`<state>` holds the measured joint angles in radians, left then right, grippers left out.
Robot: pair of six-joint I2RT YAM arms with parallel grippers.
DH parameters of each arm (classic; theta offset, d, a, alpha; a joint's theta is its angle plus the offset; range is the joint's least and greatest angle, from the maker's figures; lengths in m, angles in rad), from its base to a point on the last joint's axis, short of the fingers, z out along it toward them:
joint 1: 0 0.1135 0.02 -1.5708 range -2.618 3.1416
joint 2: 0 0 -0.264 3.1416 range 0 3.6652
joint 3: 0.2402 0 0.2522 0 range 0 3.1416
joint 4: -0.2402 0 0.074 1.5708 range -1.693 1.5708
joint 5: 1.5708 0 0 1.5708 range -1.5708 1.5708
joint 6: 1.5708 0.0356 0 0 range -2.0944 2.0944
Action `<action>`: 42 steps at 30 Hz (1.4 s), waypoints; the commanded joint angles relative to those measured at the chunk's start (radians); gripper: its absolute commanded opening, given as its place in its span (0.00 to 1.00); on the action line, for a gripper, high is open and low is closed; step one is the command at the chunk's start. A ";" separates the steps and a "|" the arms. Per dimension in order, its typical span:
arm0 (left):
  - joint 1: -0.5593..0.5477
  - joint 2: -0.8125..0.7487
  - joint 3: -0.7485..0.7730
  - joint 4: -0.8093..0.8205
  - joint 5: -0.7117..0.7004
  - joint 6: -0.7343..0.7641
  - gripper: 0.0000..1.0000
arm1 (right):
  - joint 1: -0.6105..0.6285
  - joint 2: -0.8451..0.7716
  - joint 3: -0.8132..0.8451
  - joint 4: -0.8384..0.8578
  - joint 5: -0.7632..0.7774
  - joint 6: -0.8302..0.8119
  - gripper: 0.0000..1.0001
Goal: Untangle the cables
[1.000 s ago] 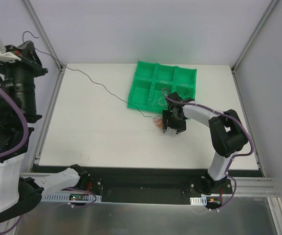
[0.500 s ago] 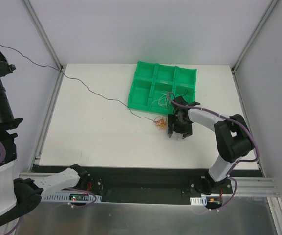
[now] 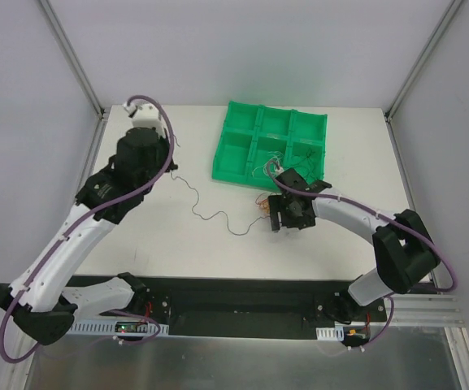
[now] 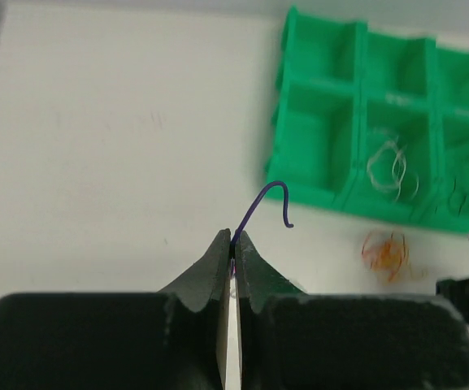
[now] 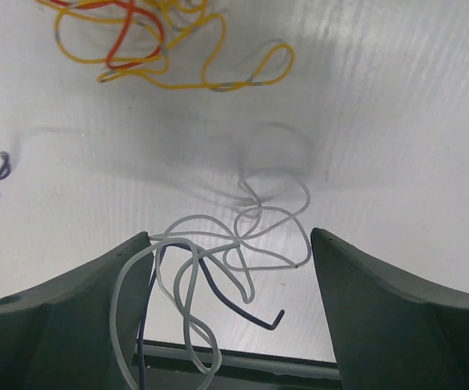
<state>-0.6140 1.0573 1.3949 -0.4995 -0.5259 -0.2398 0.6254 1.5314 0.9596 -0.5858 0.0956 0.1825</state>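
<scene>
A long thin black cable [image 3: 210, 215] lies in slack curves on the white table. It runs from my left gripper [image 3: 169, 162] to a small orange and red tangle [image 3: 262, 205]. In the left wrist view my left gripper [image 4: 232, 240] is shut on that cable's dark end [image 4: 258, 207]. My right gripper [image 3: 287, 216] is open, low over the table beside the tangle. In the right wrist view white cables [image 5: 250, 219] and a dark one [image 5: 218, 284] loop between its open fingers [image 5: 96, 292]. The orange and red cables [image 5: 153, 41] lie just beyond.
A green compartment tray [image 3: 275, 106] stands at the back middle, just beyond my right gripper. In the left wrist view its [image 4: 307, 183] compartments hold white curly wires [image 4: 393, 166] and dark ones. Metal frame posts stand at the table's back corners.
My left arm has swung from high at the far left down over the table, still holding the black cable. The cable was stretched and now lies slack. My right gripper has shifted slightly towards me.
</scene>
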 commanded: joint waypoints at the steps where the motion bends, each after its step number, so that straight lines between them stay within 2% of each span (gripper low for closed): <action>1: 0.010 0.003 -0.130 -0.112 0.234 -0.306 0.00 | 0.043 -0.040 -0.016 0.023 0.064 -0.018 0.82; 6: 0.062 0.069 -0.255 -0.129 0.463 -0.441 0.00 | 0.048 -0.066 -0.036 0.034 0.047 -0.017 0.84; 11: 0.117 0.151 -0.332 -0.139 0.642 -0.493 0.00 | 0.040 -0.109 -0.050 0.030 0.006 -0.026 0.86; 16: 0.148 0.309 -0.378 -0.143 0.851 -0.513 0.00 | 0.031 -0.105 -0.055 0.037 -0.055 -0.017 0.85; 23: 0.140 0.432 -0.387 -0.149 0.943 -0.487 0.01 | 0.019 -0.080 -0.047 0.050 -0.134 -0.032 0.83; 24: 0.137 0.440 -0.379 -0.155 0.948 -0.477 0.03 | 0.017 -0.076 -0.044 0.050 -0.143 -0.037 0.83; 26: 0.129 0.443 -0.364 -0.165 0.951 -0.457 0.15 | 0.014 -0.060 -0.036 0.050 -0.160 -0.044 0.83; 28: 0.112 0.429 -0.343 -0.166 0.934 -0.434 0.40 | 0.013 -0.045 -0.021 0.050 -0.174 -0.048 0.83; 31: 0.089 0.383 -0.298 -0.168 0.906 -0.414 0.62 | 0.011 -0.031 -0.010 0.058 -0.189 -0.046 0.82; 34: 0.048 0.365 -0.234 -0.145 0.885 -0.342 0.65 | 0.010 -0.033 -0.009 0.072 -0.206 -0.038 0.82; 42: -0.145 0.495 -0.100 0.004 0.957 -0.123 0.59 | -0.022 -0.048 -0.027 0.104 -0.296 -0.023 0.82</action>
<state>-0.6708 1.4891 1.2358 -0.5789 0.3901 -0.5167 0.6285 1.5043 0.9108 -0.5106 -0.1284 0.1493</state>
